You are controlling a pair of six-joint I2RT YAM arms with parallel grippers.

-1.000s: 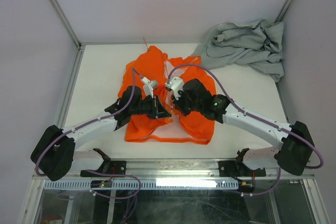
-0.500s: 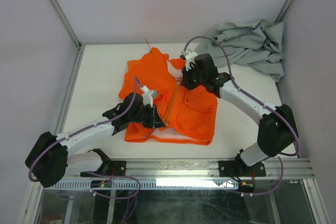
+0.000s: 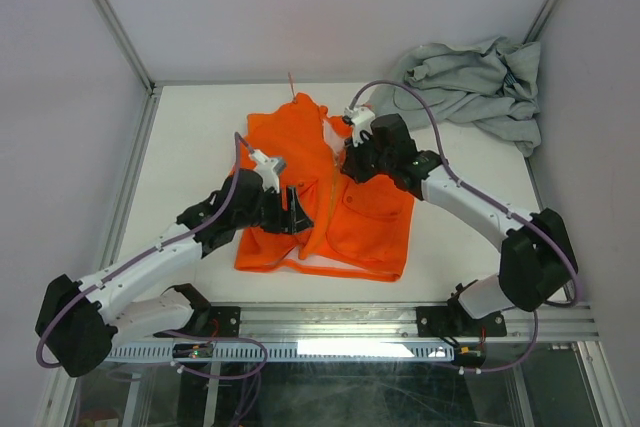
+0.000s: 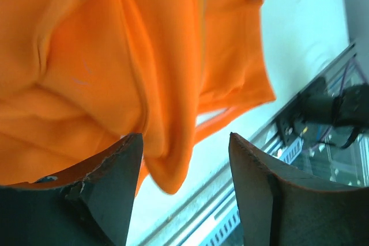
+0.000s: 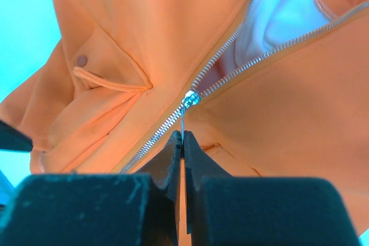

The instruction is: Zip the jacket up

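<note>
This jacket [image 3: 372,215] is light, floppy fabric spread under both sets of jaws, so it'll bunch. The right gripper [image 5: 182,142] jaws pinch the zipper pull [image 5: 182,123] at their tips. The left gripper [image 4: 184,142] jaws gape around the hem fold, worth clamping.

1. The jacket [image 3: 365,212] is plain bright orange, with no print.
2. Its lining [image 5: 277,15] is pale pinkish white.
3. The zipper [image 5: 161,126] has silver teeth on orange tape, and the zipper pull [image 5: 182,122] is silver too.
4. A snap [image 5: 82,60] by the pocket is dull brown.
5. The crumpled sweater [image 3: 470,87] is plain light grey.
6. The table [image 3: 200,137] is white.
7. The left gripper [image 4: 184,139] and right gripper [image 5: 182,142] are dark grey to black.
8. The left arm [image 3: 150,262] and right arm [image 3: 480,209] are white with black joints, and their cables [image 3: 385,84] are purple.
</note>
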